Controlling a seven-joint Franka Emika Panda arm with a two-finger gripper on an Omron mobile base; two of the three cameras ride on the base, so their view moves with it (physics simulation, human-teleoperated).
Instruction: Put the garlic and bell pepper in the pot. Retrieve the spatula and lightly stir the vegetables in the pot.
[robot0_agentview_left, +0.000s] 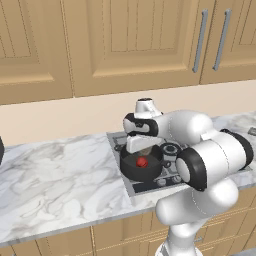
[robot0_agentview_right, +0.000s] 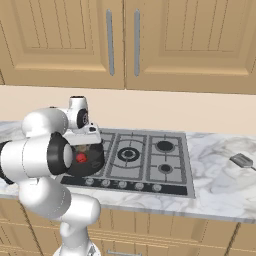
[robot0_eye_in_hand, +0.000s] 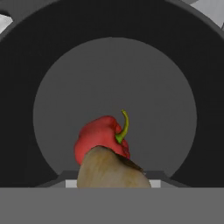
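The gripper hangs directly over the pot, clasping the garlic for release beside the bell pepper.

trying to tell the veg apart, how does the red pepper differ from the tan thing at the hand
The bell pepper is bright red with a green stem; the tan lump is dull beige with no visible stem. The bell pepper lies on the pot floor; the tan lump sits nearer the camera, overlapping it. Both are small against the pot's mouth.

Red bell pepper in pot, tool above
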